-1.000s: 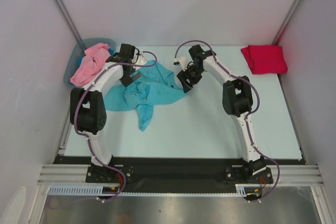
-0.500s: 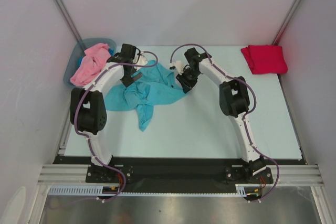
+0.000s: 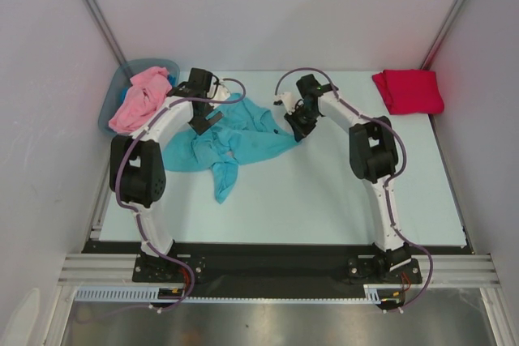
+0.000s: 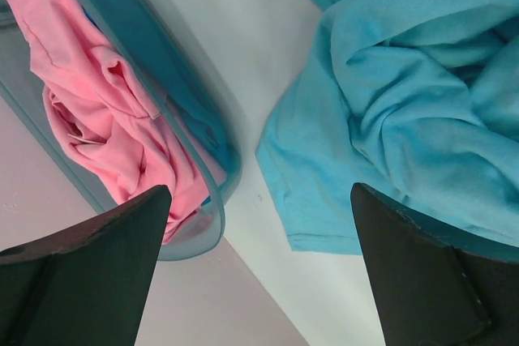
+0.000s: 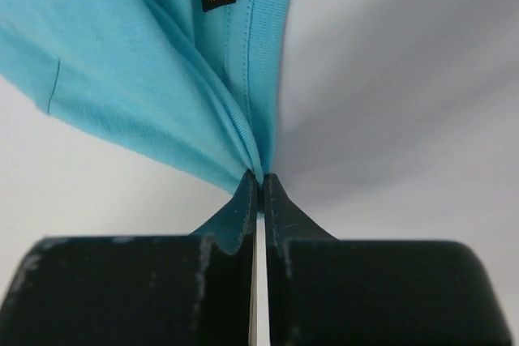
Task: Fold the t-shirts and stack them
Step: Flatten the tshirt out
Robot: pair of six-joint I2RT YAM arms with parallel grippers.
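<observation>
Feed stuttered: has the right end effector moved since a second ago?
Yes: right end effector shifted slightly right, toward the red t-shirt, dragging the teal t-shirt along.

Bright even light, soft shadows, sharp

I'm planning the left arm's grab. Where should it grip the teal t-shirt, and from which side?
Probably the flat edge of the teal t-shirt beside the bin, from straight above: it lies exposed on the table, clear of the bunched middle, far from the collar the right gripper pinches.

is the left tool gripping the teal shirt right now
No, the left tool is wide open with nothing clamped between its jaws; the teal shirt lies ungripped in front of it.
</observation>
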